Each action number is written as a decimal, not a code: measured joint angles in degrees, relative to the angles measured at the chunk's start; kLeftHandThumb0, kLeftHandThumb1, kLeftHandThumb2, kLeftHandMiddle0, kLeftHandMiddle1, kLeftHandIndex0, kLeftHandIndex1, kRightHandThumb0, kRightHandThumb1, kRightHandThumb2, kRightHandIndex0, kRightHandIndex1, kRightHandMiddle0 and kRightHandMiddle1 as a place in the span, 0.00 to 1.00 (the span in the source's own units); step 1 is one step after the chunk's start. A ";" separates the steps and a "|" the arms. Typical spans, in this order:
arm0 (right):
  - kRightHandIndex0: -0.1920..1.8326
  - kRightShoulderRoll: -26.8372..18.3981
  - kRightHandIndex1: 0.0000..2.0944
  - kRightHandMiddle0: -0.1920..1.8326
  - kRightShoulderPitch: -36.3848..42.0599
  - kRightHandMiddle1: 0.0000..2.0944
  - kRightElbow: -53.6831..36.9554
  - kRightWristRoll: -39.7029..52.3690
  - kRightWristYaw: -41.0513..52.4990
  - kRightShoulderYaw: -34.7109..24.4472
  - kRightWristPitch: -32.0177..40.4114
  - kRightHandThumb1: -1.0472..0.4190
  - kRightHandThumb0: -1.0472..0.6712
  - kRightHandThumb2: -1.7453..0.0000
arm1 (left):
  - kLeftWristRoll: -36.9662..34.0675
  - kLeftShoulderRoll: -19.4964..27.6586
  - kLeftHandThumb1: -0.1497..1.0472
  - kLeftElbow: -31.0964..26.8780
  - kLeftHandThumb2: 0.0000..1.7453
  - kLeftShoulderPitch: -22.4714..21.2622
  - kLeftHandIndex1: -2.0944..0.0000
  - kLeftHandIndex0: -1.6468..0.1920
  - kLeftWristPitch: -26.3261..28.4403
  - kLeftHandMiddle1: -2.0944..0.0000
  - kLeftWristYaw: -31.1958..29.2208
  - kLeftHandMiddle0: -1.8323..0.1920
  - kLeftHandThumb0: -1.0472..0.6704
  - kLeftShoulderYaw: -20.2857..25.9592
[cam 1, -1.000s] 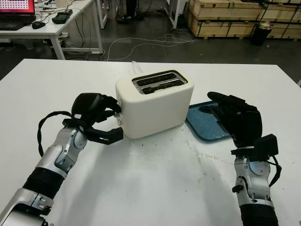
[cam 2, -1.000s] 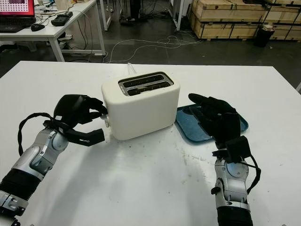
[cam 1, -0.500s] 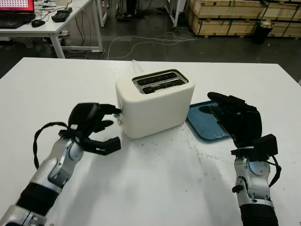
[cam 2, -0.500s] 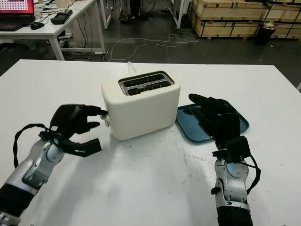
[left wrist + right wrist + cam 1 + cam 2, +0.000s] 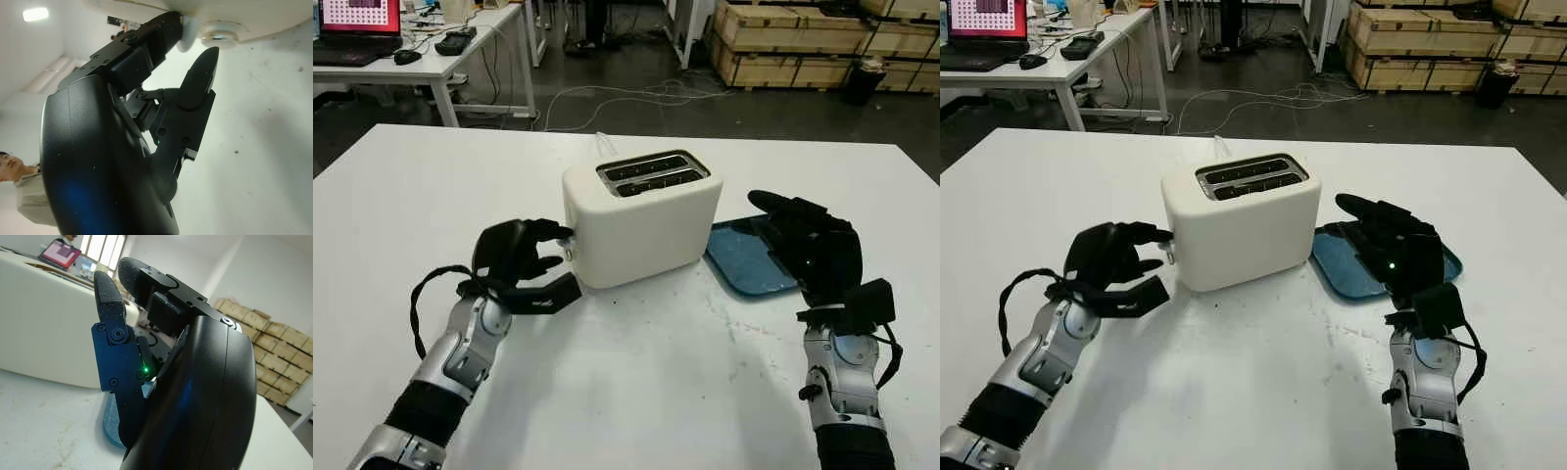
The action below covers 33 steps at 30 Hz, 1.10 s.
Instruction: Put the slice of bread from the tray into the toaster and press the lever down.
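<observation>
Two slots are on the top of the white toaster (image 5: 641,221), which stands in the middle of my white bench (image 5: 636,392). It is dark inside the slots, and I cannot tell if the slice of bread is in them. The blue tray (image 5: 744,257) lies just beside the toaster, on my right side, and the part of it that I can see carries nothing.

My left hand (image 5: 522,264) is at the left end of the toaster, close above the bench. Its fingers are curled and they hold nothing. One upper fingertip (image 5: 562,232) touches the end wall of the toaster at the small white lever (image 5: 185,38), and in the left wrist view this finger presses against that white part, next to a round white knob (image 5: 216,32). The thumb (image 5: 553,293) lies low, near the bottom edge of the toaster.

My right hand (image 5: 811,250) is above the near part of the tray, to the right of the toaster and apart from it. It is open and holds nothing, and its fingers (image 5: 108,298) point forward.

Behind the bench I see a grey floor with cables (image 5: 636,93), wooden crates (image 5: 803,39) and another table with a laptop (image 5: 357,18). A person (image 5: 22,186) shows at the edge of the left wrist view.
</observation>
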 measured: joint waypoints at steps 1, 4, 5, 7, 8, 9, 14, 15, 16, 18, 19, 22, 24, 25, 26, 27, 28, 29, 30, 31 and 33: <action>0.59 -0.06 0.22 0.62 0.00 0.00 0.00 0.00 -0.03 0.00 0.00 0.09 0.35 1.00 | -0.09 0.00 0.78 0.17 0.00 -0.07 0.97 0.22 -0.01 0.40 0.00 0.50 0.52 0.00; 0.59 -0.28 0.22 0.62 0.01 0.00 0.00 -0.03 -0.12 0.00 0.03 0.10 0.35 1.00 | -0.12 0.00 0.77 0.25 0.00 -0.14 0.97 0.21 -0.01 0.40 0.05 0.50 0.52 0.00; 0.59 -0.27 0.22 0.62 0.01 0.00 0.00 -0.03 -0.13 0.00 0.03 0.10 0.35 1.00 | -0.14 0.01 0.77 0.25 0.00 -0.14 0.97 0.21 -0.01 0.40 0.08 0.50 0.52 0.00; 0.59 -0.27 0.22 0.62 0.01 0.00 0.00 0.01 -0.12 0.01 0.09 0.10 0.35 1.00 | -0.16 0.13 0.79 0.21 0.01 -0.15 0.97 0.22 -0.07 0.41 0.08 0.50 0.51 0.01; 0.60 -0.27 0.22 0.63 0.01 0.00 -0.01 0.07 -0.11 0.01 0.22 0.10 0.36 1.00 | -0.16 0.34 0.79 0.18 0.01 -0.19 0.98 0.22 -0.30 0.41 0.08 0.50 0.50 0.00; 0.60 -0.27 0.22 0.63 0.01 0.00 0.00 0.07 -0.11 0.01 0.31 0.10 0.36 1.00 | -0.16 0.65 0.81 0.12 0.01 -0.23 0.98 0.22 -0.65 0.42 0.08 0.50 0.49 0.00; 0.60 -0.27 0.22 0.63 0.01 0.00 0.00 0.05 -0.11 0.02 0.32 0.10 0.35 1.00 | 0.67 2.17 0.89 -2.32 0.09 0.26 1.00 0.27 0.15 0.47 -0.30 0.51 0.45 -0.18; 0.60 -0.27 0.22 0.63 0.01 0.00 0.00 0.04 -0.11 0.03 0.32 0.10 0.35 1.00 | 0.83 2.38 0.89 -3.04 0.11 0.32 1.00 0.27 0.61 0.48 -0.82 0.51 0.45 -0.21; 0.62 -0.30 0.19 0.63 -1.13 0.00 2.62 -0.01 0.10 0.09 -0.68 0.12 0.36 1.00 | 0.84 2.73 0.89 -3.74 0.13 0.46 1.00 0.27 1.05 0.48 -1.12 0.50 0.45 -0.09; 0.66 -0.72 0.13 0.64 -6.34 0.00 12.32 -0.06 0.07 -0.27 -1.73 0.14 0.36 1.00 | 0.90 3.31 0.89 -4.50 0.15 0.49 0.99 0.25 1.74 0.48 -1.40 0.49 0.45 0.22; 0.67 -0.94 0.12 0.64 -8.89 0.00 17.29 -0.16 0.08 -0.51 -2.19 0.15 0.36 1.00 | 0.93 3.37 0.89 -4.83 0.16 0.57 0.98 0.24 1.81 0.47 -1.44 0.48 0.45 0.26; 0.68 -1.44 0.10 0.64 -16.65 0.00 31.90 -0.90 0.24 -1.16 -6.40 0.15 0.37 1.00 | 2.14 3.44 0.89 -6.07 0.19 0.48 0.97 0.22 2.68 0.44 -2.12 0.48 0.44 -0.12; 0.68 -1.55 0.09 0.64 -19.58 0.00 36.28 -1.16 0.72 -1.26 -9.53 0.15 0.38 1.00 | 2.71 3.50 0.89 -6.59 0.21 0.45 0.96 0.21 2.79 0.43 -2.31 0.48 0.45 -0.28; 0.68 -1.67 0.09 0.64 -20.49 0.00 37.75 -1.22 0.99 -1.34 -11.11 0.16 0.38 1.00 | 2.81 3.56 0.89 -6.75 0.22 0.40 0.96 0.21 2.89 0.43 -2.78 0.47 0.44 -0.28; 0.69 -1.87 0.09 0.64 -20.97 0.00 38.87 -1.30 1.00 -1.47 -12.19 0.16 0.39 1.00 | 2.84 3.60 0.89 -6.86 0.22 0.31 0.96 0.20 2.95 0.43 -3.13 0.47 0.45 -0.28; 0.69 -1.98 0.08 0.64 -21.24 0.00 39.75 -1.49 0.97 -1.60 -12.91 0.16 0.38 1.00 | 2.86 3.62 0.89 -6.79 0.21 0.27 0.95 0.19 2.94 0.42 -3.18 0.46 0.45 -0.28; 0.69 -2.06 0.08 0.64 -21.41 0.00 40.57 -1.83 0.95 -1.70 -13.53 0.16 0.38 1.00 | 2.92 3.62 0.89 -6.62 0.21 0.23 0.95 0.19 2.91 0.42 -3.19 0.46 0.45 -0.28; 0.69 -2.10 0.08 0.64 -21.49 0.00 41.21 -2.08 0.95 -1.74 -13.84 0.16 0.39 1.00 | 2.99 3.62 0.89 -6.34 0.21 0.12 0.95 0.19 2.76 0.42 -3.19 0.46 0.44 -0.28; 0.69 -2.10 0.08 0.64 -21.51 0.00 41.82 -2.23 0.95 -1.75 -14.27 0.16 0.39 1.00 | 2.99 3.64 0.89 -6.15 0.22 0.01 0.94 0.19 2.63 0.42 -3.19 0.46 0.43 -0.28; 0.69 -2.11 0.07 0.64 -21.54 0.00 42.37 -2.34 0.95 -1.75 -14.48 0.16 0.39 1.00 | 2.98 3.70 0.89 -6.02 0.23 -0.08 0.94 0.19 2.51 0.42 -3.19 0.46 0.42 -0.28; 0.69 -2.12 0.07 0.64 -21.55 0.00 42.96 -2.76 0.84 -1.74 -14.53 0.15 0.39 1.00 | 2.99 3.85 0.89 -5.82 0.25 -0.34 0.93 0.19 2.38 0.41 -3.31 0.46 0.41 -0.28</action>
